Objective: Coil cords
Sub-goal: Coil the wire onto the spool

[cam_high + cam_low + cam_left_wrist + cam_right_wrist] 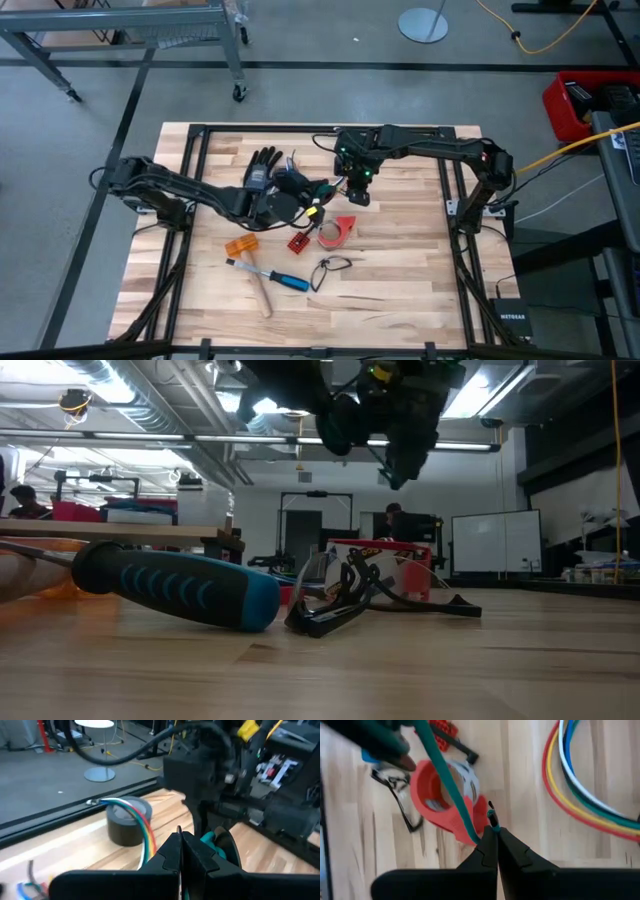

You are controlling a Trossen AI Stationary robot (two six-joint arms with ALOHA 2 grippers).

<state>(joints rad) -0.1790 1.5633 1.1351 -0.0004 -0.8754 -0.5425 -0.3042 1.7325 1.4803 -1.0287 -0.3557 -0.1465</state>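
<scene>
The cords are a band of thin red, yellow, white and teal wires that curves above the table's middle. My left gripper is shut at the band, in mid-table. Close to its right, my right gripper is shut on a single teal wire split off from the band. Both grippers hang well above the boards in the low view. A black roll stands on the table beyond the left gripper. My left gripper is shut on the cords. The coloured band leaves the fingers on one side and a teal strand on the other. The fingers themselves hide the place of contact. The band arches away in the air, clear of the table. My right gripper pinches the teal wire close to its free end between its two fingertips. The fingers slant down from above. From there the wire runs in a straight line, clear of the table, up to my left gripper.
Under the grippers lie a red tape dispenser, a small red piece, an orange piece, a blue-handled tool and a pair of black-framed glasses. A black glove lies at the far side. The near right boards are bare.
</scene>
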